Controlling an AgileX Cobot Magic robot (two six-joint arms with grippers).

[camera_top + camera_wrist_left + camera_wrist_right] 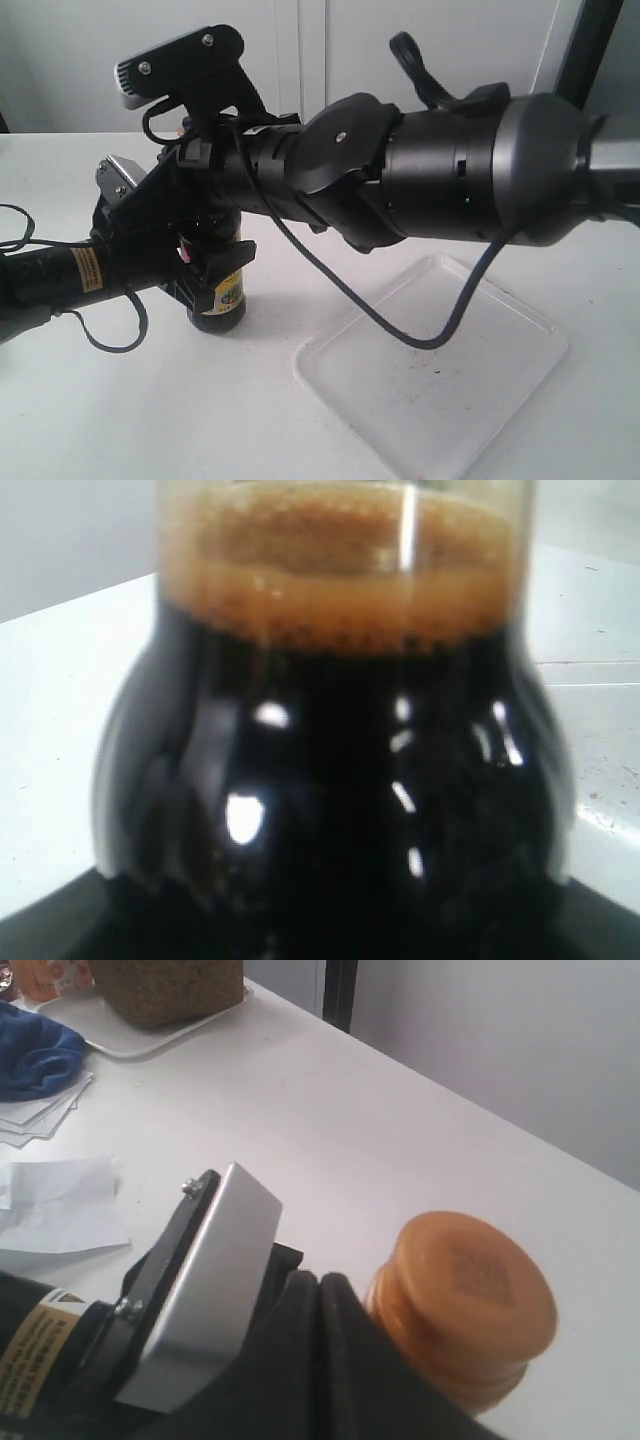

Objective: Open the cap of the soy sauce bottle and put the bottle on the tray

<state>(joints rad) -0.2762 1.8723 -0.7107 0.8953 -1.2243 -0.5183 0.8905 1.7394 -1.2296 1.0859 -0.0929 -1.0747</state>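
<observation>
The soy sauce bottle (pixel 222 295) stands upright on the white table, left of the white tray (pixel 440 375). My left gripper (pixel 205 270) is shut on its body. In the left wrist view the bottle (pixel 340 780) fills the frame, with dark liquid and brown foam at the neck. The copper-gold cap (pixel 465 1305) shows only in the right wrist view, with its lid down. My right gripper (pixel 320 1285) is shut, its black fingers pressed together and lying against the side of the cap. In the exterior view the right arm (pixel 440 165) crosses over and hides the cap.
A black cable (pixel 400 325) hangs from the right arm over the tray's far-left part. Farther along the table lie a blue cloth (pixel 35 1055), loose papers (pixel 60 1205) and another tray with a brown cork-like block (pixel 165 985). The left arm's silver camera box (pixel 205 1290) sits beside my right fingers.
</observation>
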